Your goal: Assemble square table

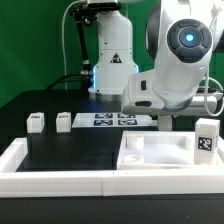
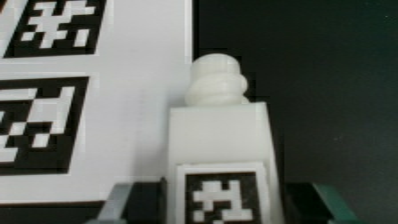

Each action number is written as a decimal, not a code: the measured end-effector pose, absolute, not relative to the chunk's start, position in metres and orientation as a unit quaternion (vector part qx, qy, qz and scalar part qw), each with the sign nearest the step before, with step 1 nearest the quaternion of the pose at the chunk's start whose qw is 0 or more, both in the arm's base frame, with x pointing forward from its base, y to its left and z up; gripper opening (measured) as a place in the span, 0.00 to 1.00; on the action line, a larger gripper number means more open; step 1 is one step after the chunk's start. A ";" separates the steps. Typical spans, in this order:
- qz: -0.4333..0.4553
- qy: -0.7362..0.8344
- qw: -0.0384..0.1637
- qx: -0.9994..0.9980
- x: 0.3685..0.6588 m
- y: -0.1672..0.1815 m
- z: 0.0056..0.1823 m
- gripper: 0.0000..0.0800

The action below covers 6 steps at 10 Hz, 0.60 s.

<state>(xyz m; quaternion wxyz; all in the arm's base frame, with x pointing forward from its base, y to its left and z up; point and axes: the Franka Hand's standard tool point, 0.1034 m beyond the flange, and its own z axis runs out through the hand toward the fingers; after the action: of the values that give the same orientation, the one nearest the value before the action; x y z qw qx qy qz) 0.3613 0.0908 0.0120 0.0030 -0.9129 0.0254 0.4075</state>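
While the gripper (image 2: 222,206) flanks a leg (image 2: 221,140) bearing a black-and-white tag (image 2: 221,197), its hold is unclear.

Wrist view: the leg (image 2: 221,140) and its tag (image 2: 221,200) are cut off by the picture's edge; the fingers (image 2: 139,208) beside it barely show, contact unclear.

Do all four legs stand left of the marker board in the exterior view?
No: only two legs stand there; another leg stands at the far right.
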 end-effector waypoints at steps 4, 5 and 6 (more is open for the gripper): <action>0.407 0.028 0.004 -0.913 0.362 0.089 0.012 0.36; 0.407 0.027 0.004 -0.913 0.363 0.086 0.013 0.36; 0.405 0.028 0.002 -0.914 0.366 0.080 0.019 0.36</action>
<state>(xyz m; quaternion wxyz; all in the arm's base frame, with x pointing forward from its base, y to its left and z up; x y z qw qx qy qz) 0.3662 0.0797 0.0195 0.0018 -0.9138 0.0282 0.4051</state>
